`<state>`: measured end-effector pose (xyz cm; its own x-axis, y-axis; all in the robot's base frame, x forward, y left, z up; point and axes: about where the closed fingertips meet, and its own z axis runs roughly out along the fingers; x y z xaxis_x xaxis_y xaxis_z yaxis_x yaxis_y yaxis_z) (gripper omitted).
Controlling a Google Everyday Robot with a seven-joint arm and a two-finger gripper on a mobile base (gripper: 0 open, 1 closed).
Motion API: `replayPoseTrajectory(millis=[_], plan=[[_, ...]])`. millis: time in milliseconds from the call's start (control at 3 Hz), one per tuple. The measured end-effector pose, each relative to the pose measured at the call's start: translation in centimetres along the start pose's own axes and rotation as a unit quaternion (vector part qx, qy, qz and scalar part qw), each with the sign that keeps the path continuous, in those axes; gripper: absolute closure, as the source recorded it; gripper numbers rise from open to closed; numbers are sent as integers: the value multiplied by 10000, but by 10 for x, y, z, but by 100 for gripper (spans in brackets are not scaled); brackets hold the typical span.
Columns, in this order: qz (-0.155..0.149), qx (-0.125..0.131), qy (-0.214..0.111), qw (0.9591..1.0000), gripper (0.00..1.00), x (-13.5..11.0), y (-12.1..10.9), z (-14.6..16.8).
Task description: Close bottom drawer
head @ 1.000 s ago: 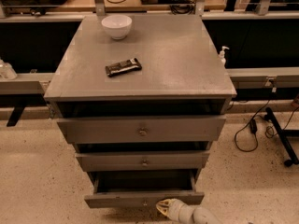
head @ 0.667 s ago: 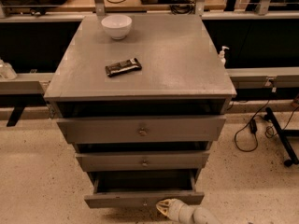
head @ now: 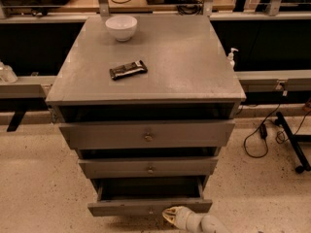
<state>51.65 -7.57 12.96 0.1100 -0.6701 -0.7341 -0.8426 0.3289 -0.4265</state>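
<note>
Grey cabinet [head: 184,62] stood on the speckled floor [head: 39,188]. Its flat top carried two things: a white bowl [head: 121,27] near the back left edge, and a dark wrapped bar [head: 128,70] lying flat left of centre, well apart from the bowl. End effector [head: 170,215] sat low at the front, just beside the bottom drawer [head: 121,208].

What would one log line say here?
grey wooden bottom drawer: pulled open | claw: low, at drawer front | closing: not done

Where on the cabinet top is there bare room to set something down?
The top's right half is bare, from the bar to the right edge; so is the front strip. The bowl crowds the back left. The end effector sits at the bottom drawer's front.
</note>
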Motion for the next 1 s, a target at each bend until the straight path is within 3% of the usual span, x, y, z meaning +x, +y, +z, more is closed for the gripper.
replayPoseTrajectory(millis=[1000], plan=[[0, 0, 0, 10000, 36, 0, 0, 0]])
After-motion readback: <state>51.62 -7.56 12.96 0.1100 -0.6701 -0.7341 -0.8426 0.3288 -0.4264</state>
